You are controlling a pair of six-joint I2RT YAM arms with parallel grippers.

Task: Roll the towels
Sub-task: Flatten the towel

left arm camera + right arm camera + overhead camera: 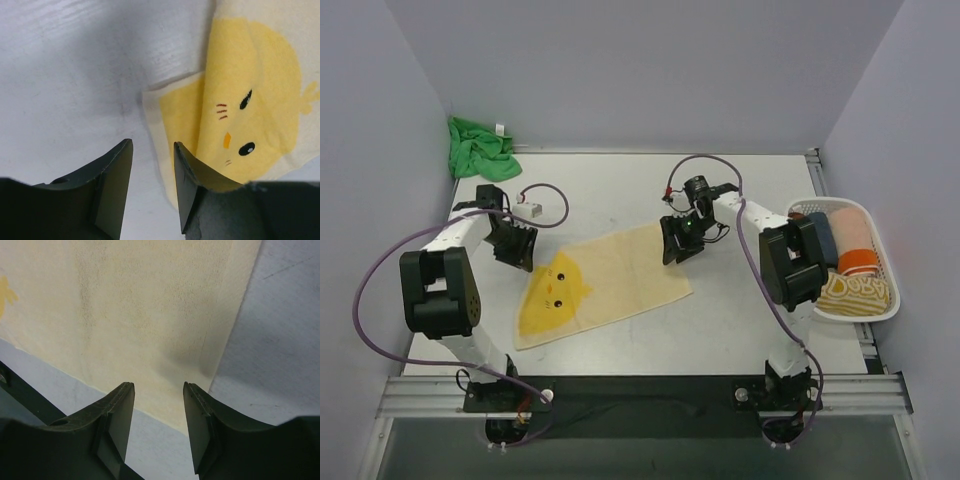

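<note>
Mid-table the yellow towel (610,275) lies flat, its left corner flopped over. Left gripper (515,245) tilts down at that corner and right gripper (680,238) is over the far-right edge, both spread open, holding nothing. Green towel (478,147) sits bunched far left, well apart.

Bare table (610,190) lies open behind the yellow towel (610,275); the basket (856,316) (full) blocks the right edge.

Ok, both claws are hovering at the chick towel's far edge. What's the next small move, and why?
Probably lower the left claw and right claw to pinch the far corners of the yellow chick towel. Both are open and empty, each near a corner, and the towel lies unrolled, with its left end looking folded over.
</note>
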